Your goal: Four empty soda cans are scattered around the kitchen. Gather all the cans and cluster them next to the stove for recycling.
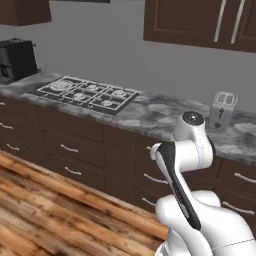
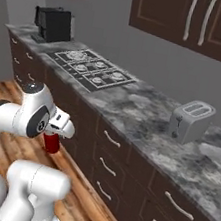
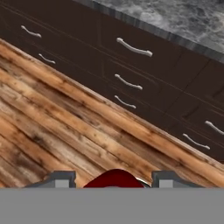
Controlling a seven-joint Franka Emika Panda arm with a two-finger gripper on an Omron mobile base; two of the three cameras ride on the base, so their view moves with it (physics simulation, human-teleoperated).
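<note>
Can [image 2: 51,143], red, sits clamped between the gripper's [image 2: 53,139] fingers, hanging below the hand at 6 o'clock, over the wood floor [image 2: 14,92] before the drawers [image 2: 110,158]; stove [image 2: 91,69] lies toward 12 o'clock.

text: none legible | labels: none | brands: none | numbers: none | signs: none

Even, soft light; rendered frames slightly blurry.
</note>
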